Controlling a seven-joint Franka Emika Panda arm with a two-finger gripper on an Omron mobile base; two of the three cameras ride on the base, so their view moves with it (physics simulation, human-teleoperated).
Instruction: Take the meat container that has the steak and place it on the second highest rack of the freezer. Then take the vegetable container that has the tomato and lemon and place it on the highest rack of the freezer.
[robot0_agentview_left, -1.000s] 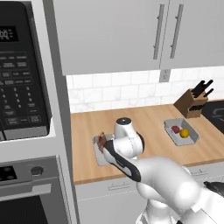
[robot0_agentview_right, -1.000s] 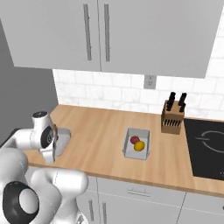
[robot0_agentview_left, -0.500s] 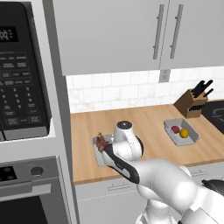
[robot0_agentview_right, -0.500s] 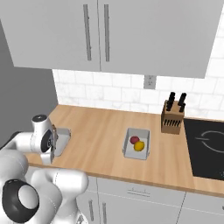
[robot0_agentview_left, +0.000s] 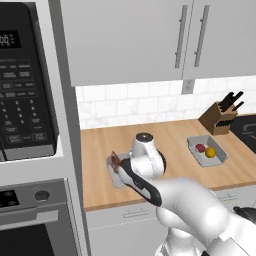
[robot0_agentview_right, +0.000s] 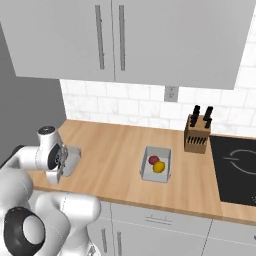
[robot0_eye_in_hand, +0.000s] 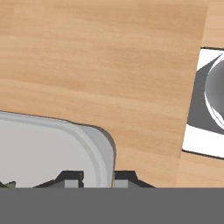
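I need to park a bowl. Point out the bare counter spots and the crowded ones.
Free: the wooden counter between the meat container and the vegetable container, back to the tiled wall. Crowded: the right end, around the knife block and cooktop.

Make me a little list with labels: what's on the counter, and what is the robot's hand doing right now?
counter: wooden counter
meat container: grey tray at the counter's left end
steak: red-brown piece in that tray
gripper: gripper with one finger tip on each side of the tray's rim, closed on it
vegetable container: grey tray further right, untouched
inside it: tomato and lemon, side by side
knife block: knife block by the wall
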